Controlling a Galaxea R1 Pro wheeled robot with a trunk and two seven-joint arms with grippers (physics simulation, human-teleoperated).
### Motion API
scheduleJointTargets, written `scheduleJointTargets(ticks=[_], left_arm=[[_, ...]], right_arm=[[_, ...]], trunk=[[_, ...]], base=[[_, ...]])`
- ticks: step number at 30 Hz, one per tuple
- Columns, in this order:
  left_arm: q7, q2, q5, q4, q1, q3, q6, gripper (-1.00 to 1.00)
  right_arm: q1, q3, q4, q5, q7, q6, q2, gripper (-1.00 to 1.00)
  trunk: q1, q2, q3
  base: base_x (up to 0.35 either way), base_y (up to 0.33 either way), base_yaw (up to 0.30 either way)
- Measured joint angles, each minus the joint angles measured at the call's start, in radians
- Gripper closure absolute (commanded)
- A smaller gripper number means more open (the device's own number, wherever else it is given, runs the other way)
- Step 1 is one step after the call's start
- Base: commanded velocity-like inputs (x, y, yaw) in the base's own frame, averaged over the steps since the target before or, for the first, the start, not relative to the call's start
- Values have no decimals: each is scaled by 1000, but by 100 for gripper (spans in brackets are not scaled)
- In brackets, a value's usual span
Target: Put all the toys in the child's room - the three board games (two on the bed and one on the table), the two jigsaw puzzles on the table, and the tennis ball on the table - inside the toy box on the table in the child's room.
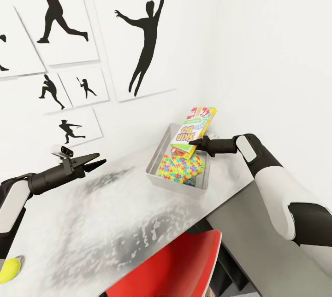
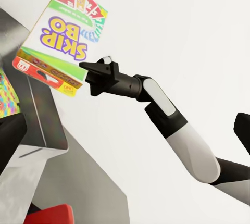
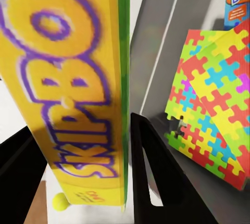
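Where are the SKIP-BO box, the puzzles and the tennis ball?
SKIP-BO box (image 1: 190, 132), head view: on its white printed face.
Puzzles (image 1: 180, 169), head view: on the top sheet, inside the toy box.
Tennis ball (image 1: 9, 270), head view: on its yellow-green side, at the table's near left edge.

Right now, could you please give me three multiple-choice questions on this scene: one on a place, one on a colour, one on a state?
1. Where are the multicoloured jigsaw puzzle sheets?
A. on the red chair
B. inside the light grey plastic toy box
C. on the wall

2. What colour is the small fuzzy tennis ball?
A. yellow-green
B. blue
C. white

3. What is the right gripper doing?
A. hanging open and empty
B. resting flat on the table
C. gripping the green-yellow-red SKIP-BO game box

Answers: 1 B, the sheets lie within the bin's walls. 2 A, seen at the table's near corner. 3 C, its fingers flank the box above the bin.
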Motion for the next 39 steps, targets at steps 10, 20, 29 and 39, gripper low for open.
scheduleJointTargets(ticks=[10, 20, 29, 39], left_arm=[[0, 1, 0, 0, 0, 0, 0, -100], [0, 1, 0, 0, 0, 0, 0, -100], [0, 2, 0, 0, 0, 0, 0, -100], [0, 2, 0, -1, 0, 0, 0, -100]], right_arm=[[0, 1, 0, 1, 0, 0, 1, 100], [0, 1, -1, 1, 1, 0, 1, 100], [0, 0, -3, 0, 2, 0, -2, 100], [0, -1, -5, -3, 1, 0, -1, 100]], trunk=[[0, 0, -17], [0, 0, -33], [0, 0, -48], [0, 0, -65]], base=[[0, 0, 0], [0, 0, 0], [0, 0, 0], [0, 0, 0]])
